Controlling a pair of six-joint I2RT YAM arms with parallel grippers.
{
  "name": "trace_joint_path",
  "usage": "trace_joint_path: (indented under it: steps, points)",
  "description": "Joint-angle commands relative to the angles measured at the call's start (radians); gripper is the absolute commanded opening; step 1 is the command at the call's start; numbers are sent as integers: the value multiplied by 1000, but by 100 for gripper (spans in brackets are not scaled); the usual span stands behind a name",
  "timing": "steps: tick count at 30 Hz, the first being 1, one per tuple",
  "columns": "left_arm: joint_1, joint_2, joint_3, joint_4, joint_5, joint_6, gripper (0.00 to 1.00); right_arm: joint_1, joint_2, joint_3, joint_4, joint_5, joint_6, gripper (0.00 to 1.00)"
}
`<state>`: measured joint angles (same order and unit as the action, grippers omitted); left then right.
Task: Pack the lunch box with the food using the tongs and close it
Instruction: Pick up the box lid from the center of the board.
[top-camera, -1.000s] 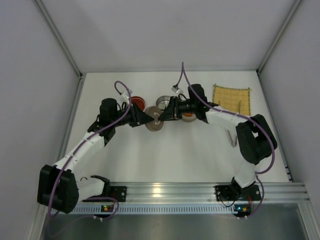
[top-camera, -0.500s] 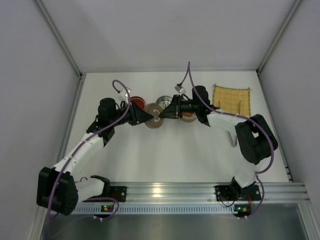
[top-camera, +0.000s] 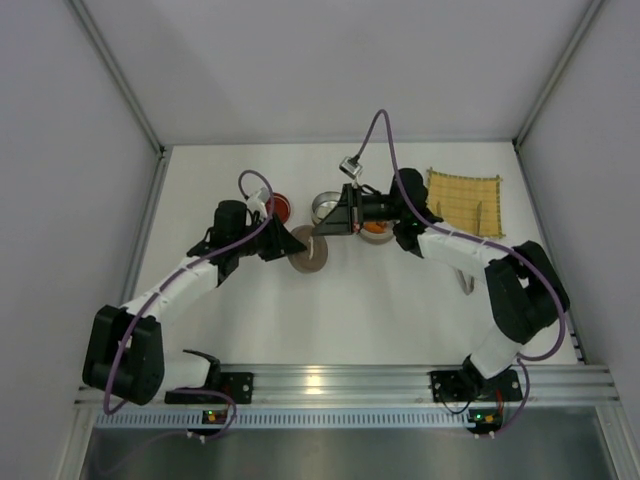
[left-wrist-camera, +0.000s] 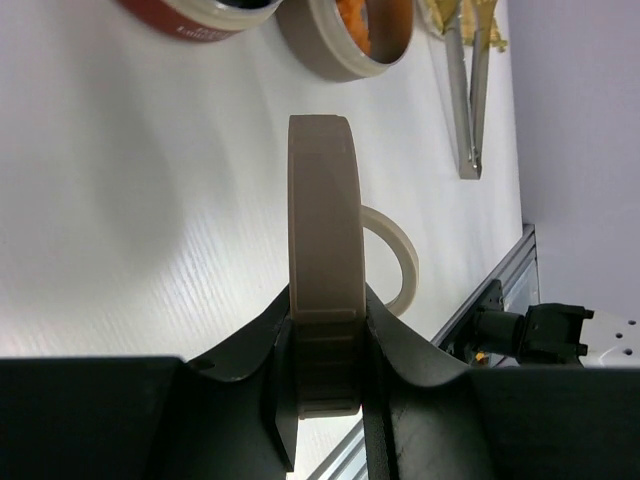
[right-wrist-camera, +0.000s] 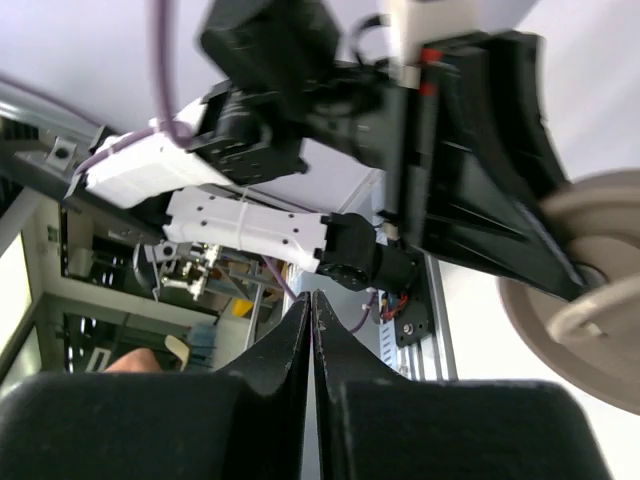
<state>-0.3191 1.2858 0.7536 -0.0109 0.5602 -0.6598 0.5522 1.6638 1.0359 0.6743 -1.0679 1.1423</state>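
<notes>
Left wrist view: the left gripper (left-wrist-camera: 326, 312) is clamped on a beige round lid (left-wrist-camera: 322, 200), which stands on its edge between the two fingers, above the white table (left-wrist-camera: 150, 200). Beside the lid there is a pale ring (left-wrist-camera: 398, 255); I cannot tell if it belongs to the lid or lies on the table. Further out stand a red-brown tin (left-wrist-camera: 195, 15) and a beige tin (left-wrist-camera: 335, 55) with the orange food (left-wrist-camera: 352, 22) inside. Still further, the tongs (left-wrist-camera: 465, 100) lie with one end on the yellow mat (left-wrist-camera: 490, 25), and nobody holds them.

The right gripper (right-wrist-camera: 310, 305) is closed, finger against finger, with nothing between. A second ago it was a little open and stood right at the lid, face to face with the left gripper. Now it has closed and pulled slightly back toward the metal tin (top-camera: 325, 207), while the left arm has changed its pose and keeps the lid alone.

I judge that the right gripper is about to take the lid over from the left, so the closing step is being prepared. The orange food seems already packed, and the right arm stays near the lid to grip it.

No brand or writing can be read. The red-brown tin carries a band that is cut off by the frame, and a small sign behind the arm is too small.
</notes>
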Motion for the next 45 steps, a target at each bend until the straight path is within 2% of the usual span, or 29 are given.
trace_joint_path:
  steps: [1,5,7,8,9,10,12,13,14,15,16,17,19,22,28,35,45]
  points:
    - [-1,12,10,2,15,-7,0,3,-39,35,122,-44,-9,0]
    - [-1,18,12,45,50,-24,0,6,-38,32,87,-41,-41,0]
    - [-1,11,0,58,69,-43,0,5,-42,35,15,-30,-93,0]
    - [-1,6,-5,66,72,-44,0,5,-58,55,-52,-20,-137,4]
    - [-1,0,-8,68,70,-46,0,2,-70,70,-255,-1,-277,11]
    - [0,-12,-13,68,70,-50,0,-1,-85,85,-356,26,-355,20]
    - [-1,-26,-16,60,58,-50,0,-5,-134,134,-522,126,-544,29]
    - [-1,-42,-14,55,35,-52,0,-6,-148,151,-680,178,-602,35]
    - [-1,-48,-10,48,21,-52,0,-3,-174,185,-755,291,-648,37]
    - [0,-52,-4,37,12,-55,0,-3,-186,196,-798,337,-689,37]
    - [-1,-54,1,28,1,-61,0,-3,-194,205,-855,385,-697,46]
    - [0,-51,9,20,-14,-63,0,-3,-197,226,-880,451,-701,51]
    - [-1,-49,23,16,-32,-63,0,0,-193,249,-910,474,-696,56]
    - [-1,-37,44,-36,-75,-49,0,28,-188,277,-940,548,-714,74]
    - [0,-22,69,-41,-128,-89,0,121,-118,366,-1041,733,-771,73]
    - [0,3,98,-11,-120,-150,0,140,-55,391,-1052,730,-766,72]
    - [0,1,93,2,-111,-156,0,183,13,406,-1038,743,-767,63]
